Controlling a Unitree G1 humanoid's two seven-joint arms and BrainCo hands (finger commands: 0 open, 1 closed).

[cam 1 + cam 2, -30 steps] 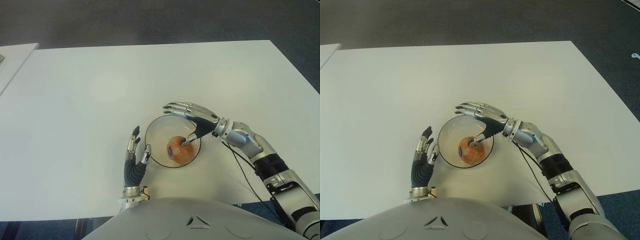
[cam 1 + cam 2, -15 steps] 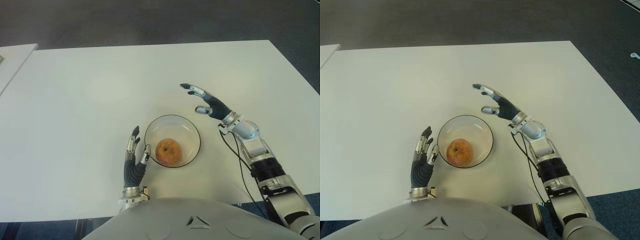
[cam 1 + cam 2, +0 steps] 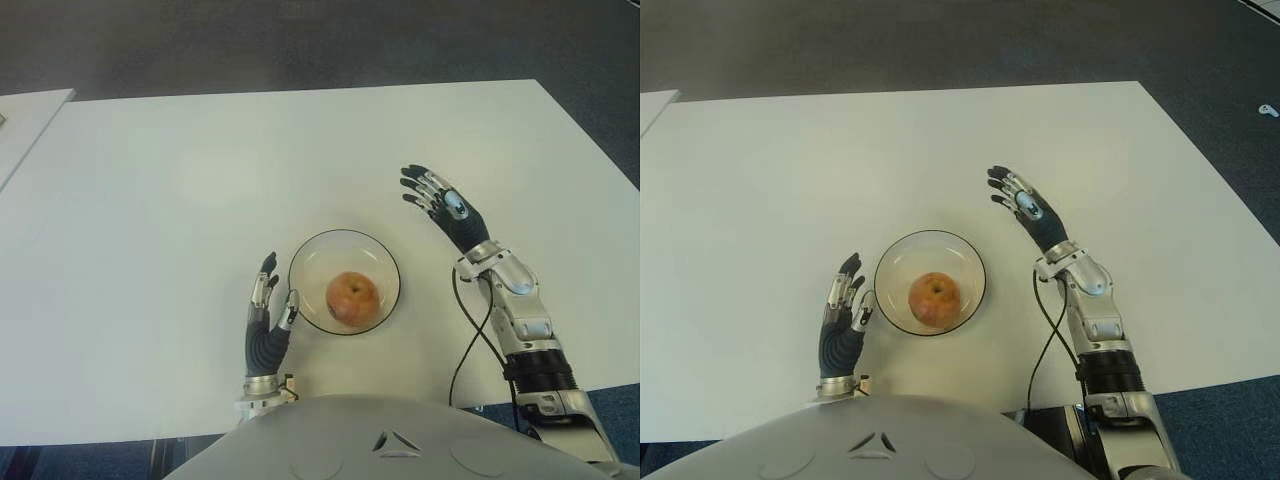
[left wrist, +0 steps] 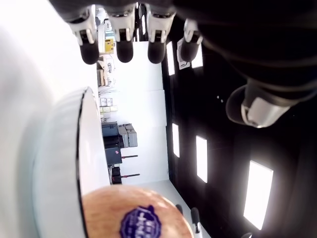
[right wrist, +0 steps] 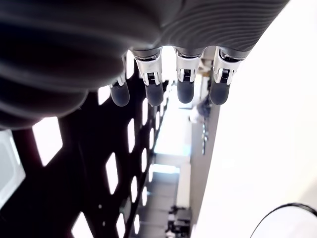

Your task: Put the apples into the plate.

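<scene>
Surface: white counter (image 3: 150, 180) fills most of the frame, with dark floor along the top edge and at the lower right corner.
Left hand: left hand (image 3: 266, 322), lower centre of the frame, just left of the plate; fingers straight and loosely spread, holding nothing; thumb tip close to the plate rim, contact cannot be told.
Plate: clear round plate (image 3: 310, 262) with a dark rim, centre of the frame, between the two hands.
Apple: one red-yellow apple (image 3: 352, 297) lies inside the plate, toward its lower right; the left wrist view shows a dark sticker on its skin.
Right hand: right hand (image 3: 443, 205), right of centre and above the plate, well clear of its rim; fingers extended and spread, holding nothing; whether it touches the counter cannot be told.
Far items: corner of a second pale surface (image 3: 30, 110) at the upper left edge.
Progress: the only apple in view is already in the plate; no other apple shows on the counter, so the task looks done or nearly so.
</scene>
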